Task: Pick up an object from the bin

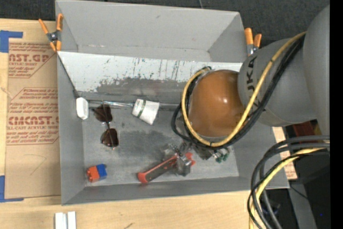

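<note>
My gripper (210,153) is low in the bin's front right part, mostly hidden under the arm's orange dome. Just to its left lies a red-handled tool (159,169) with a grey metal head, stretched along the bin's front wall; the head end is right at the gripper. Whether the tool is gripped is hidden. A white cup-shaped piece (146,110) lies on its side further back, left of the dome.
Dark sunglasses (106,125) lie in the left half, a small white object (81,108) is by the left wall, and a blue and orange block (96,172) is in the front left corner. The arm and its cables cover the bin's right side.
</note>
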Controlling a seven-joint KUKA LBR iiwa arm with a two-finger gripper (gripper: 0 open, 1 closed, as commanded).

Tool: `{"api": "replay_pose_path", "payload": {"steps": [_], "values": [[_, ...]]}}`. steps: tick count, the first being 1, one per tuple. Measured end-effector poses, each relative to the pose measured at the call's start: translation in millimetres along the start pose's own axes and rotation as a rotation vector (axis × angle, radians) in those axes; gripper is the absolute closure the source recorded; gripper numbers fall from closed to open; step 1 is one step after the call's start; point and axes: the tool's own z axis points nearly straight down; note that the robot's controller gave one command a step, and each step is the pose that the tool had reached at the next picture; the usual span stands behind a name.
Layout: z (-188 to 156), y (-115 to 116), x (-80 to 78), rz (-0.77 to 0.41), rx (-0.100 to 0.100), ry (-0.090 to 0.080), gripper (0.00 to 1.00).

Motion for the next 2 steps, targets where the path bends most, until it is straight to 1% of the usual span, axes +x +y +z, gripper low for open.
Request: {"api": "replay_pose_path", "payload": {"steps": [1, 2], "values": [[-29.5, -1.1, -2.4, 0.000, 0.005, -0.010, 1.00], [-38.7, -1.3, -3.0, 0.000, 0.006, -0.012, 1.00]]}}
